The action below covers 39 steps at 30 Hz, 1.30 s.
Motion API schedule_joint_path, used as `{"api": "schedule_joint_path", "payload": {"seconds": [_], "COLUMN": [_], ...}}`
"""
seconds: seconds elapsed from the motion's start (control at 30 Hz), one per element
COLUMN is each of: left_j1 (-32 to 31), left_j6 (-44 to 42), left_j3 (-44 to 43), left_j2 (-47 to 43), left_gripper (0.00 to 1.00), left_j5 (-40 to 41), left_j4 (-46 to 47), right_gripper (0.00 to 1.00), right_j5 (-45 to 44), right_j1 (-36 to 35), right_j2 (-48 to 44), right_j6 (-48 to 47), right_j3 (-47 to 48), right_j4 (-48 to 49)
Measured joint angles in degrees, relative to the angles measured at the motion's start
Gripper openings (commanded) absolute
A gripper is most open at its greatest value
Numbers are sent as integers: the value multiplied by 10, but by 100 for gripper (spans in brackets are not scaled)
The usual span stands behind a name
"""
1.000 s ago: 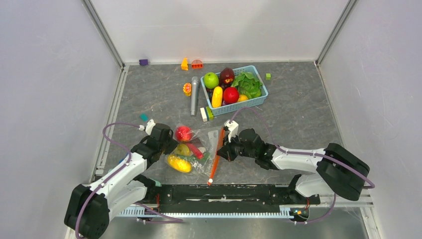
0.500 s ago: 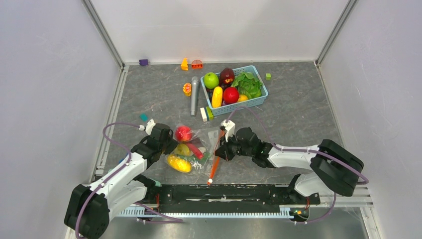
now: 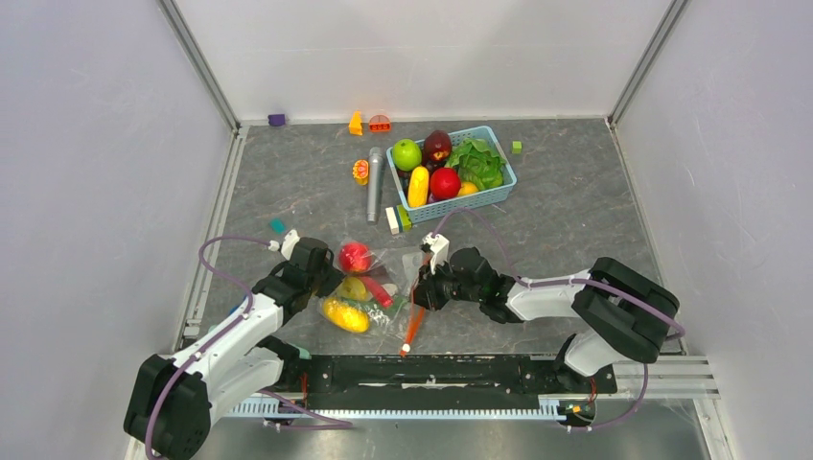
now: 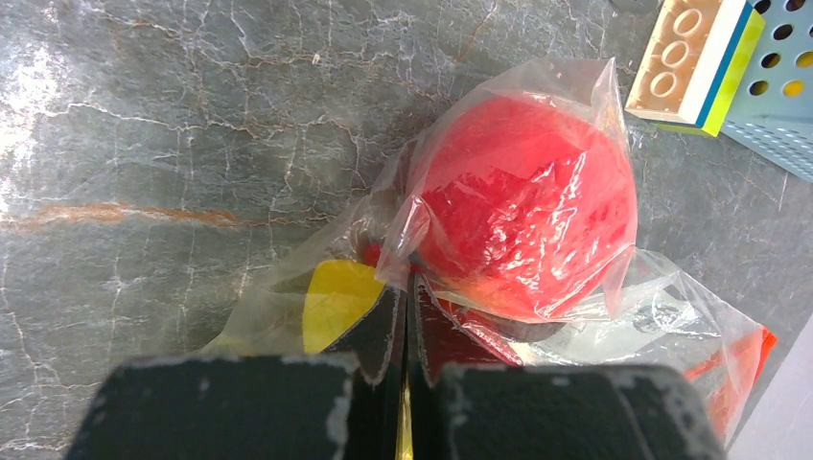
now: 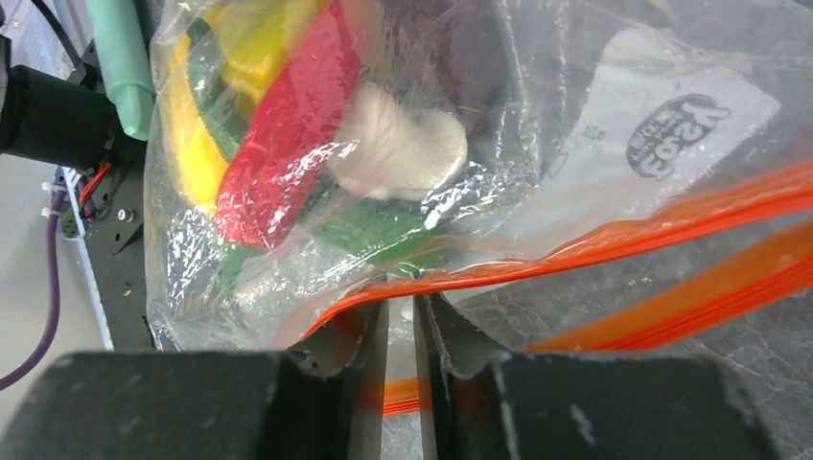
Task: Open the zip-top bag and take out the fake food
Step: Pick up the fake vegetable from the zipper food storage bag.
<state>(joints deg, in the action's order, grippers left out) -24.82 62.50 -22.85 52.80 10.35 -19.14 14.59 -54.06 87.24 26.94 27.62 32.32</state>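
- The zip-top bag (image 3: 398,280) lies flat on the worktop (image 3: 575,230) just beyond the arms' bases. It sits between the two tools, with the fake food (image 3: 347,313) inside it.
- The orange zip strip (image 3: 413,316) along the bag's right edge sets the axis that matters. It runs from near the bases toward the back, leaning slightly right. The mouth therefore faces the right arm, which is the nearer one to it.
- The right tool (image 3: 420,291) meets the strip from the right, about midway along its length.
- In the right wrist view the strip crosses exactly at the fingertips (image 5: 376,321). They stand a thin slit apart, and I cannot tell whether they pinch the strip or only straddle it.
- A second orange line shows below the first in that view, so the two lips look at least partly separated there.
- The left tool (image 4: 407,287) is on the opposite, closed side of the bag. Its fingers are together, clamped on a fold of film just beside the red fruit (image 4: 527,201).
- With that side anchored, the coming move likely calls for moving the right tool leftward, across the strip's axis and toward the left tool.
- Farther back, well apart from the bag, stands the light-blue basket (image 3: 479,198) holding other produce.
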Motion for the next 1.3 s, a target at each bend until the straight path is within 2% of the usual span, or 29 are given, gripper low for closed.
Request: {"api": "schedule_joint_path", "payload": {"seconds": [0.17, 0.5, 0.73, 1.03, 1.13, 1.3], "left_j1": [0, 0, 0, 0, 0, 0], "left_j6": [0, 0, 0, 0, 0, 0], "left_j3": [0, 1, 7, 7, 7, 10], "left_j2": [2, 4, 1, 0, 0, -3], "left_gripper": [2, 2, 2, 2, 2, 2], "left_j5": [0, -1, -2, -3, -3, -3], "left_j4": [0, 1, 3, 3, 3, 4], "right_gripper": [34, 45, 59, 64, 65, 42], "right_j5": [15, 65, 87, 95, 91, 91], "right_j1": [-2, -2, -2, -16, -19, -21], "right_j2": [0, 22, 32, 75, 93, 114], "right_j6": [9, 40, 63, 69, 68, 68], "right_j3": [2, 42, 57, 96, 106, 110], "right_j4": [14, 47, 67, 56, 39, 23]}}
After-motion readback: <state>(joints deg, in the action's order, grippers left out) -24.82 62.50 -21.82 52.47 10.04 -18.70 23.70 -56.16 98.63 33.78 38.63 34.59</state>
